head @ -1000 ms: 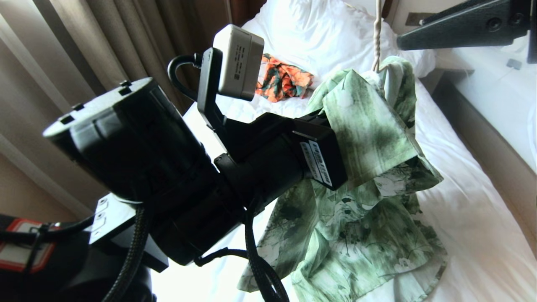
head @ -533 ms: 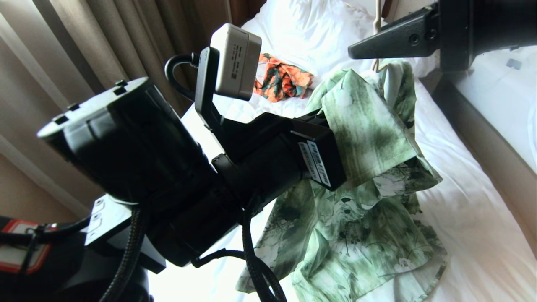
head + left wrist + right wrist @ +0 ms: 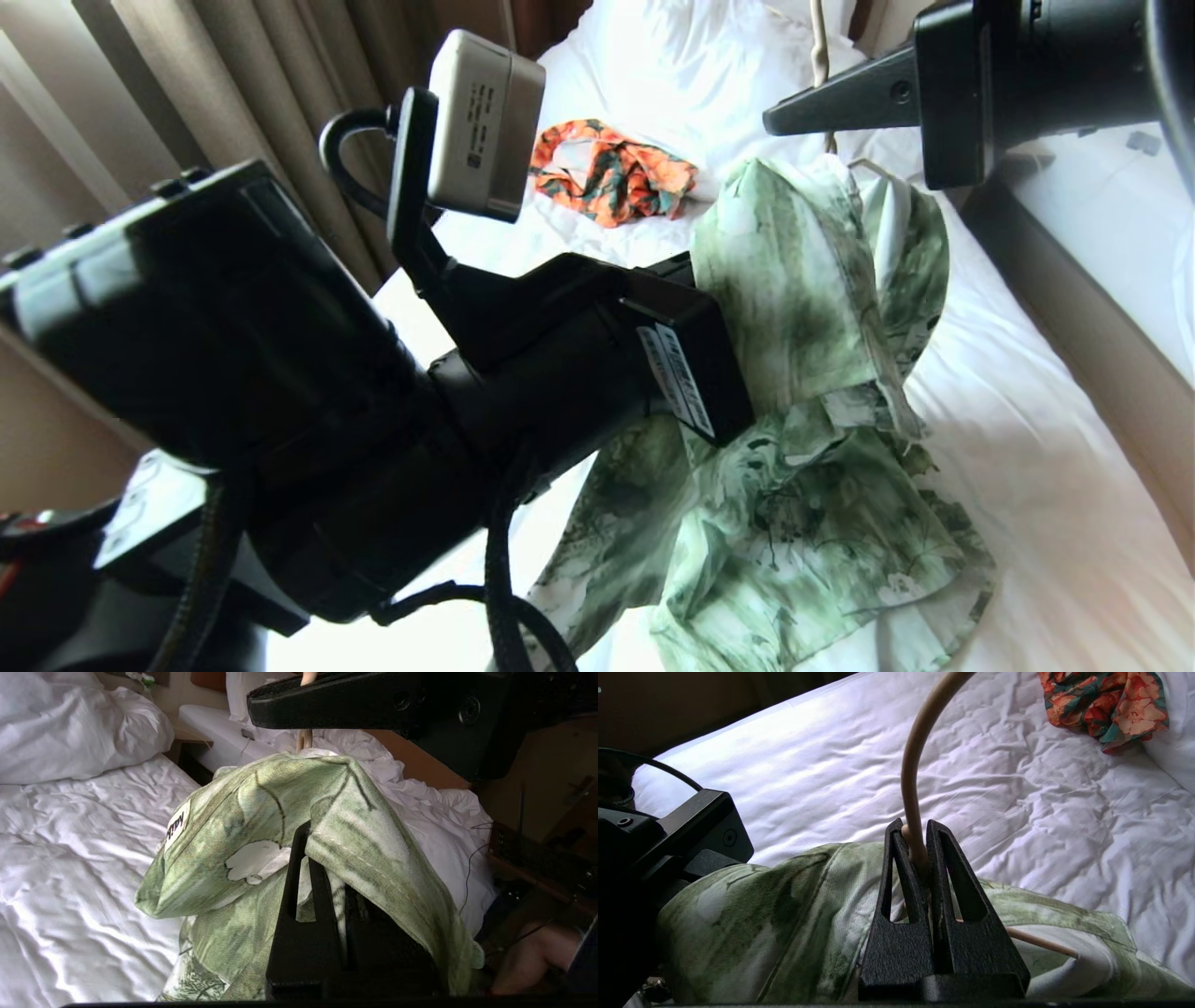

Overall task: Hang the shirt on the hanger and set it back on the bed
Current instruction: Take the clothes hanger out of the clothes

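The green flower-print shirt (image 3: 803,280) hangs draped over the cream hanger, its lower half heaped on the bed (image 3: 1027,448). My right gripper (image 3: 916,830) is shut on the hanger's neck (image 3: 917,849) just above the collar; the hook (image 3: 920,742) curves up past its fingers, and one wire arm (image 3: 1041,942) shows inside the shirt. In the head view that gripper (image 3: 794,110) reaches in from the upper right. My left gripper (image 3: 322,844) is shut on a fold of shirt fabric (image 3: 364,826) at the shoulder, with one finger hidden under the cloth.
An orange-and-green garment (image 3: 611,177) lies near the duvet at the head of the bed. Curtains (image 3: 233,93) hang on the left. A second white bed (image 3: 1102,205) stands on the right across a narrow gap. A person's leg (image 3: 528,952) shows low beside the bed.
My right gripper has come in from the right and shut on the hanger's neck. The shirt's top has shifted a little left, and my left arm has moved with it.
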### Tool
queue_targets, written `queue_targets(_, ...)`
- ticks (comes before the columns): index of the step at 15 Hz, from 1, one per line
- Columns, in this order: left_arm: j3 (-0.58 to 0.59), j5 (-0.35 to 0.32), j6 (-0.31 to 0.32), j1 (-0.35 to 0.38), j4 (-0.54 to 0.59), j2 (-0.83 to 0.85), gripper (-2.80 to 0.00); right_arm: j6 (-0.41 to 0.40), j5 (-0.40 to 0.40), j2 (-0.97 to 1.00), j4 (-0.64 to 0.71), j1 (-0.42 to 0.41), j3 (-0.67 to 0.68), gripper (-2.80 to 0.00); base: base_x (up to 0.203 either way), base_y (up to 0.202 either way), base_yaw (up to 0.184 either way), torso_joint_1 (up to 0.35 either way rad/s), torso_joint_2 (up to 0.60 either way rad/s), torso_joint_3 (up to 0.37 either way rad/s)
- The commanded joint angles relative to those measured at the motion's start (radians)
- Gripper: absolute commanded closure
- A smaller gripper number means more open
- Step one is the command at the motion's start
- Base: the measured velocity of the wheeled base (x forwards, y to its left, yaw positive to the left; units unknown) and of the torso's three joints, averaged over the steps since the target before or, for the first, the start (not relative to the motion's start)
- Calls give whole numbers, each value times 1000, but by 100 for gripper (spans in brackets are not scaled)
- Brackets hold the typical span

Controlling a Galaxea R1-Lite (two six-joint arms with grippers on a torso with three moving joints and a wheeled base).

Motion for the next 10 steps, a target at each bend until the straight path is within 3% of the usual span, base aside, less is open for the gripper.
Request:
queue_targets(1,4,-8,1,-14,90,-61,0,-1,-16,-14,-3,9,-1,0,0,0,0,0,0,0)
queue_targets(7,4,-3,2,-14,156,-116,0,-1,-37,-11,-3,8,-1,0,0,0,0,0,0,0)
queue_targets(10,10,-5,2,-15,257,-199,0,-1,-44,-6,-10,8,-1,0,0,0,0,0,0,0)
